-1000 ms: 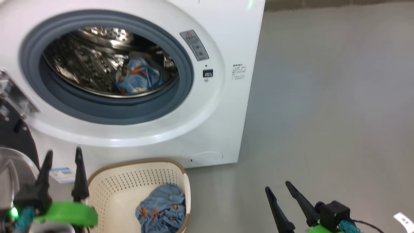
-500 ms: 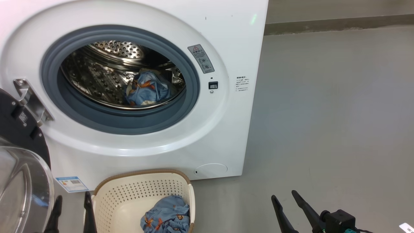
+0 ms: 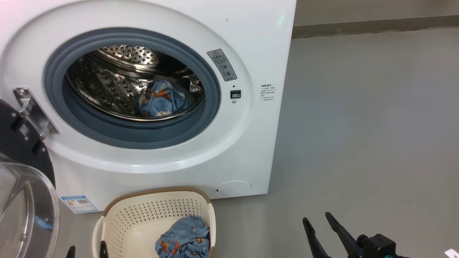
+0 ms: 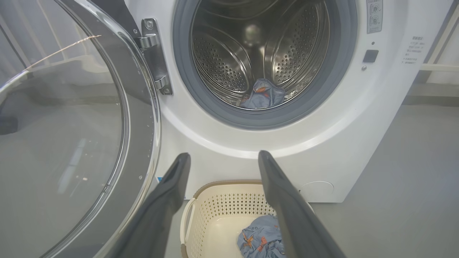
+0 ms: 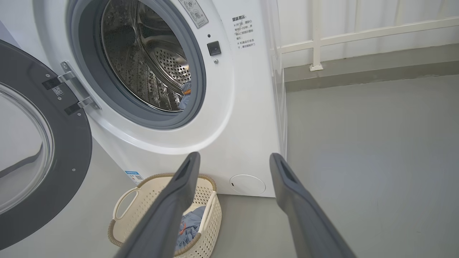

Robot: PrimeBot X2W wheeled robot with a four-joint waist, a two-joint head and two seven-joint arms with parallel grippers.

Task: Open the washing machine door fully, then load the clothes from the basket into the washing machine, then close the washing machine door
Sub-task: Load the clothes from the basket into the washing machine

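Note:
The washing machine (image 3: 251, 43) stands with its round door (image 3: 21, 200) swung out to the left, the glass bowl facing me. One blue printed garment (image 3: 163, 100) lies in the steel drum (image 4: 229, 64). Another blue garment (image 3: 184, 240) sits in the cream basket (image 3: 143, 211) on the floor below the opening. My left gripper (image 3: 87, 249) is open, only its fingertips rising at the bottom edge beside the basket's left handle. In the left wrist view the left gripper (image 4: 224, 154) hangs empty above the basket (image 4: 222, 200). My right gripper (image 3: 316, 217) is open over bare floor, right of the basket, and the right gripper (image 5: 235, 156) holds nothing.
Grey floor (image 3: 358, 143) stretches to the right of the machine. A white railing (image 5: 315, 43) and a wall base run behind it. The open door (image 5: 71, 150) takes up the space left of the basket (image 5: 123, 200). A blue label sticker (image 3: 79, 203) is on the machine's lower front.
The head camera tilted up a second ago, then held. My left gripper has sunk in the head view until just its tips remain; the right gripper barely moved. Clothes and basket stay put.

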